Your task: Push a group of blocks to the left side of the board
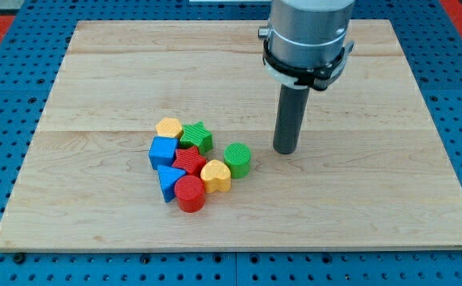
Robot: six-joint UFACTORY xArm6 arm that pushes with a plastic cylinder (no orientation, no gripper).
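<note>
No pincer is fitted to this arm, so no open or closed state can be reported; the arm ends in a dark rod, and my tip (285, 150) is set down on the counter (95, 71) just to the view's right of the green cylinder (238, 159), with a small gap between them.

The group is found clustered a little left of the board's middle, toward the view's bottom: an orange block (168, 127), a green star (196, 136), a blue cube (162, 151), a red block (188, 160) (its shape cannot be made out with certainty), a yellow heart (215, 175), a blue triangle (169, 181) and a red cylinder (189, 193). Most are touching.

The task is judged only partly done at best: a wide strip of wood is seen between the cluster and the left edge. A leftward push through the green cylinder is suggested by where the tip stands.
</note>
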